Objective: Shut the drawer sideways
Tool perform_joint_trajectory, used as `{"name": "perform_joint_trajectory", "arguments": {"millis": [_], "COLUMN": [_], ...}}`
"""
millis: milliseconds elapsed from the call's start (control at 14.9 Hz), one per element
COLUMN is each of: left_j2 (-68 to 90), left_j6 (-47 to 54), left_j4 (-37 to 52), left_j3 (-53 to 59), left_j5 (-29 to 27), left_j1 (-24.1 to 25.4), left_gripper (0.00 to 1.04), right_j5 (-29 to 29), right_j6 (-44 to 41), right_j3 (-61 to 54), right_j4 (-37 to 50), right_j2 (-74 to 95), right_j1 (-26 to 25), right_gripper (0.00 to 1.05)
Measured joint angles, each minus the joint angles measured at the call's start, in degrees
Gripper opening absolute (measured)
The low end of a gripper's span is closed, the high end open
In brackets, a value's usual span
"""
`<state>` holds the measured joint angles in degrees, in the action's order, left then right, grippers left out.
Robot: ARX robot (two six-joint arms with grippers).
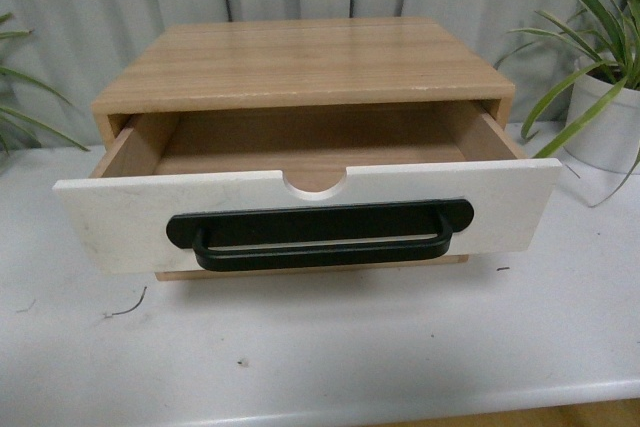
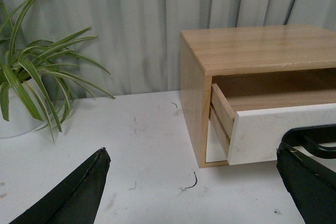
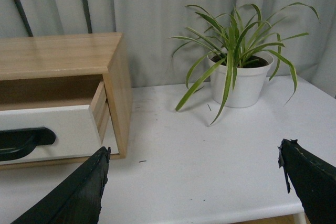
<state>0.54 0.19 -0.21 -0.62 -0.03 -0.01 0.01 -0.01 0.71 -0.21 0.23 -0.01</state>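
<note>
- one white table (image 1: 400,347), bearing everything listed below.
- one light-wood cabinet (image 1: 300,62), set mid-table, open face toward the robot, presumably for easy reach.
- one drawer (image 1: 120,217), pulled well out of the cabinet, white front nearest the robot; not yet closed, the whole push judged outstanding.
- two potted plants, left plant (image 2: 31,82) and right plant (image 3: 239,80), flanking the cabinet and apart from it; likely mere dressing.
- two grippers, left gripper (image 2: 191,150) and right gripper (image 3: 192,147), each spread wide, holding nothing, touching nothing; poised off either end of the drawer front, seemingly ready for a sideways push.
- one black bar handle (image 1: 320,237), spanning the drawer front; probably unneeded for closing.
- one semicircular notch (image 1: 315,184), cut in the front's top edge.
</note>
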Motion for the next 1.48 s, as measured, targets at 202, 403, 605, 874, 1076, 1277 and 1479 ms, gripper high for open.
{"name": "perform_joint_trajectory", "arguments": {"millis": [202, 403, 605, 874, 1076, 1277, 1479], "left_j2": [0.00, 0.00, 0.00, 0.00, 0.00, 0.00, -0.09], "left_j6": [0.00, 0.00, 0.00, 0.00, 0.00, 0.00, -0.74], "left_j4": [0.02, 0.02, 0.00, 0.02, 0.02, 0.00, 0.59], "left_j3": [0.00, 0.00, 0.00, 0.00, 0.00, 0.00, 0.00], "left_j5": [0.00, 0.00, 0.00, 0.00, 0.00, 0.00, 0.33], "left_j1": [0.00, 0.00, 0.00, 0.00, 0.00, 0.00, 0.00], "left_gripper": [0.98, 0.98, 0.98, 0.98, 0.98, 0.98, 0.98], "right_j5": [0.00, 0.00, 0.00, 0.00, 0.00, 0.00, 9.22], "right_j6": [0.00, 0.00, 0.00, 0.00, 0.00, 0.00, 3.98], "right_j3": [0.00, 0.00, 0.00, 0.00, 0.00, 0.00, 1.14], "right_j4": [0.00, 0.00, 0.00, 0.00, 0.00, -0.02, -3.67], "right_j2": [0.00, 0.00, 0.00, 0.00, 0.00, 0.00, 2.43], "right_j1": [0.00, 0.00, 0.00, 0.00, 0.00, 0.00, 4.26], "right_gripper": [0.98, 0.98, 0.98, 0.98, 0.98, 0.98, 0.98]}}
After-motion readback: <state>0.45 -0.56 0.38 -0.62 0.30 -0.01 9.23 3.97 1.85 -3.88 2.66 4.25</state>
